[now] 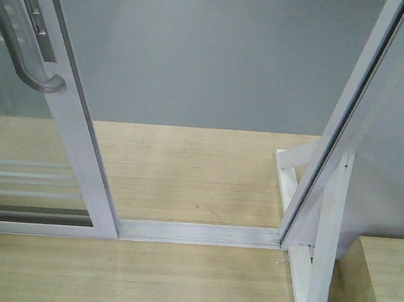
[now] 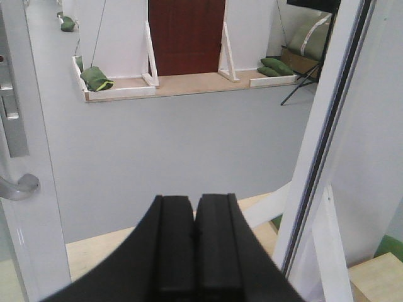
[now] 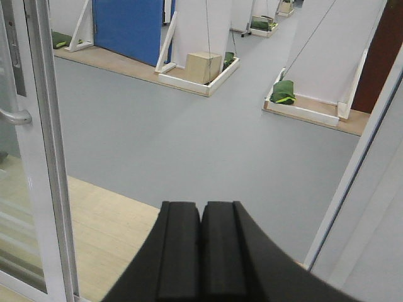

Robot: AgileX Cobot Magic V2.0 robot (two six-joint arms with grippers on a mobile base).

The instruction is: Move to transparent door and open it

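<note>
Standing at the left of the front view, the transparent door (image 1: pixel 65 105) is seen with its white frame stile running down to the white floor track (image 1: pixel 195 232), and its curved grey handle (image 1: pixel 25 46) is seen near the upper left corner. Thin white horizontal bars (image 1: pixel 25 179) are visible through the glass low on the left. A clear gap is left between this door and the white door jamb (image 1: pixel 344 120) on the right, through which the grey floor (image 1: pixel 209 60) and a strip of light wood flooring (image 1: pixel 193 171) are shown. A white brace (image 1: pixel 323 258) is fixed at the foot of the jamb.

In the left wrist view, the left gripper (image 2: pixel 194 233) is shown with its black fingers pressed together and nothing between them; the door handle is seen at the left edge, well apart from it. A dark red panel (image 2: pixel 186 34) and green bags (image 2: pixel 96 78) are seen on a platform across the room.

In the right wrist view, the right gripper (image 3: pixel 201 245) is likewise pressed together and holds nothing. A blue panel (image 3: pixel 129 28) and a cardboard box (image 3: pixel 203 66) are seen beyond.
</note>
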